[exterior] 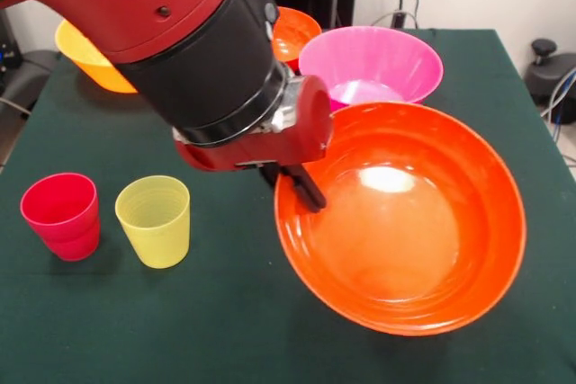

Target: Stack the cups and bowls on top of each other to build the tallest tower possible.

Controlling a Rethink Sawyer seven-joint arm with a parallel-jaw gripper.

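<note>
Nearest the camera, a big orange bowl (400, 222) hangs tilted up toward the viewer, its left rim pinched between the jaws of the gripper (301, 188); one dark finger (308, 192) shows inside the rim, so the jaws look closed narrowly on the bowl's wall. The bowl is held well above the bench (225, 330). To the left, the red cup (61, 215) and the yellow cup (154, 220) stand upright just beside each other, both loose. Farther back, a pink bowl (371, 65) sits just behind the orange one, a smaller orange bowl (295, 33) peeks out past the arm, and a yellow-orange bowl (90, 58) lies at the far left. No stack shows, so the tower seems barely begun, with nearly everything left to place.
</note>
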